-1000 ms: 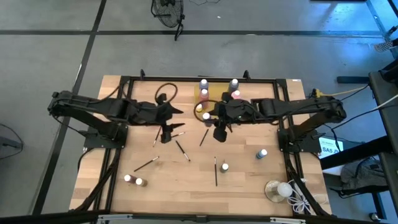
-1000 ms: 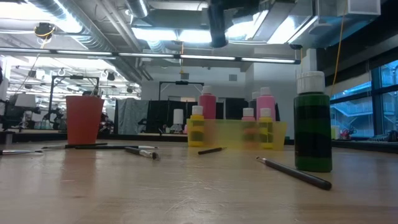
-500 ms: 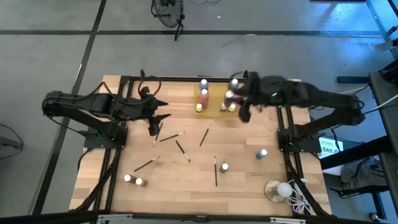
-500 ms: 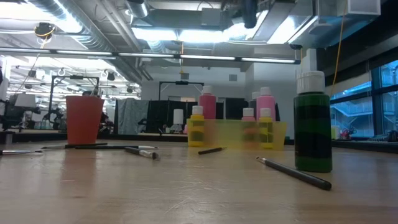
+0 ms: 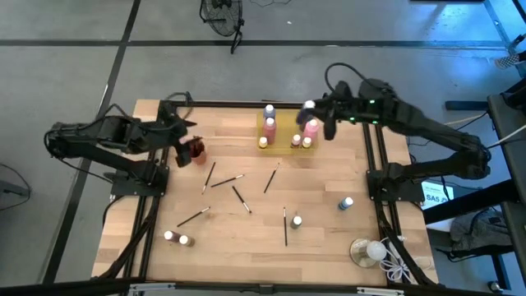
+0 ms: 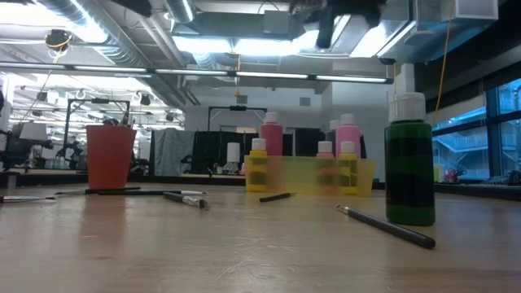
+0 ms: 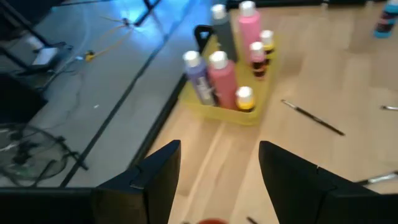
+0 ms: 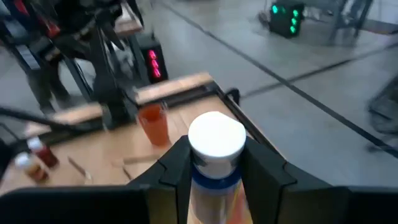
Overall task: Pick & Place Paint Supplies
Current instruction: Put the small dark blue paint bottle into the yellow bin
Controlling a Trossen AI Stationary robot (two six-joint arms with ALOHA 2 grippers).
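Note:
My right gripper (image 5: 326,125) (image 8: 216,152) hangs high over the right end of the yellow tray (image 5: 283,130) and is shut on a white-capped bottle (image 8: 216,140). Several white-capped bottles (image 7: 221,78) stand in the tray: pink, purple, grey and small yellow ones. My left gripper (image 5: 184,138) (image 7: 217,180) is open and empty, high above the red cup (image 5: 195,151). Thin paintbrushes (image 5: 238,196) lie flat around the table's middle. Loose bottles (image 5: 347,201) (image 5: 296,220) and two tiny ones (image 5: 175,238) stand on the wood. My right gripper pinches the bottle just under its white cap, at the neck (image 8: 214,179), with one finger (image 8: 175,171) on each side. The fingers come about level from the table's right. The bottle is upright and lifted clear; its body shows below the cap.
A clear round dish with a white ball and cord (image 5: 370,251) sits at the near right corner. A dark frame runs along the table's far edge (image 5: 246,104). In the low view a green bottle (image 6: 409,159) and a brush (image 6: 383,224) stand close to the camera.
My right gripper has carried the bottle from the table's middle toward the far right, ending over the tray's right end. My left gripper has drawn back from the middle toward the table's left edge, ending above the red cup. Things on the table have stayed put.

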